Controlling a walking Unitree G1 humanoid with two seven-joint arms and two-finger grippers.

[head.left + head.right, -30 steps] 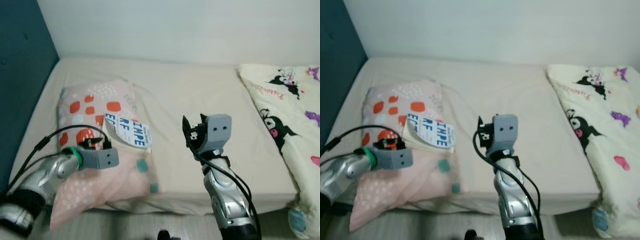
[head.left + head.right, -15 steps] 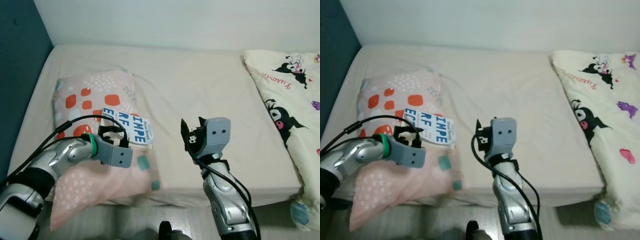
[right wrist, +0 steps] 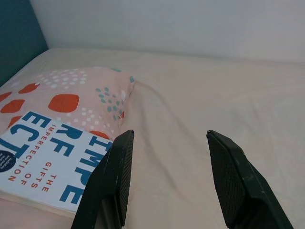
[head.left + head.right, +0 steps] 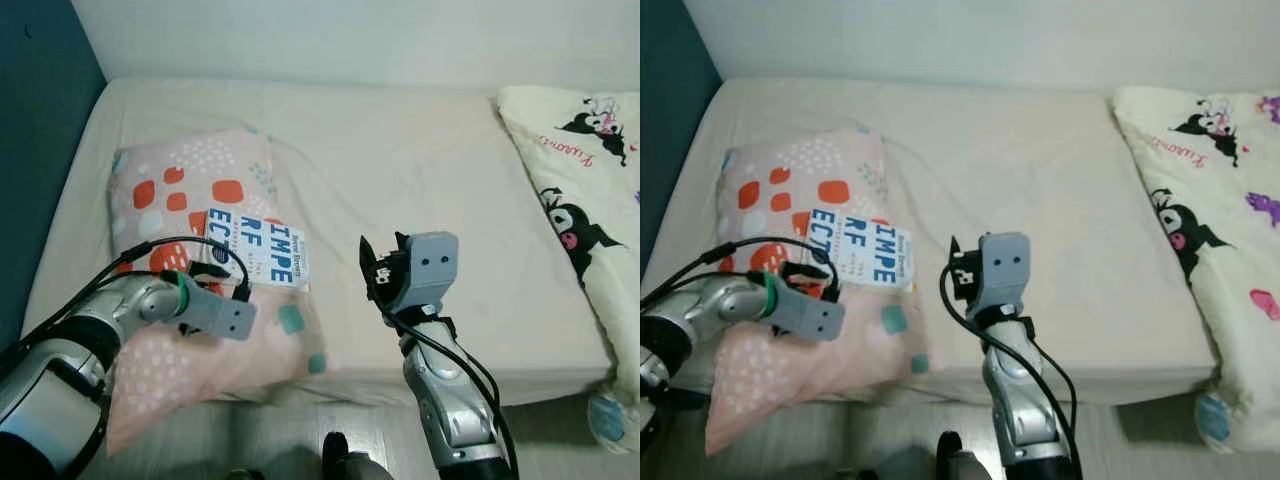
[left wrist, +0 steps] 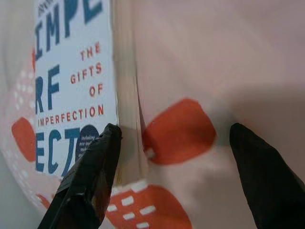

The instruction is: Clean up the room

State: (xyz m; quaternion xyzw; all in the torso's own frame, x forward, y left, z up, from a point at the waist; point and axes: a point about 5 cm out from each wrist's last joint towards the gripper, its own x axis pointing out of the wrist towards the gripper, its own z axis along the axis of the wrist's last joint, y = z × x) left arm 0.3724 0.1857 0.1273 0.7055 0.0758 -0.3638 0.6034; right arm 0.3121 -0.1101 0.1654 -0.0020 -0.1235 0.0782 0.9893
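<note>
A white book (image 4: 256, 248) with big blue letters lies flat on a pink pillow (image 4: 190, 190) with orange and teal patches, at the left end of the bed. My left gripper (image 4: 205, 273) sits low on the pillow at the book's near edge, open. In the left wrist view one black finger (image 5: 90, 181) touches the book's (image 5: 71, 86) page edge, and the other finger rests apart over the pillow (image 5: 190, 71). My right gripper (image 4: 383, 272) is held up over the bed's front edge, open and empty, facing the back wall.
The beige sheet of the bed (image 4: 420, 170) stretches bare between the pillow and a cream blanket (image 4: 585, 160) with cartoon prints at the right. A teal panel (image 4: 40, 130) rises at the left and a white wall (image 4: 350, 40) stands behind. Floor lies below the bed's front edge.
My left gripper has turned and come down a little at the book's near edge. The right arm has kept its pose. The whole picture has shifted a little with the camera.
</note>
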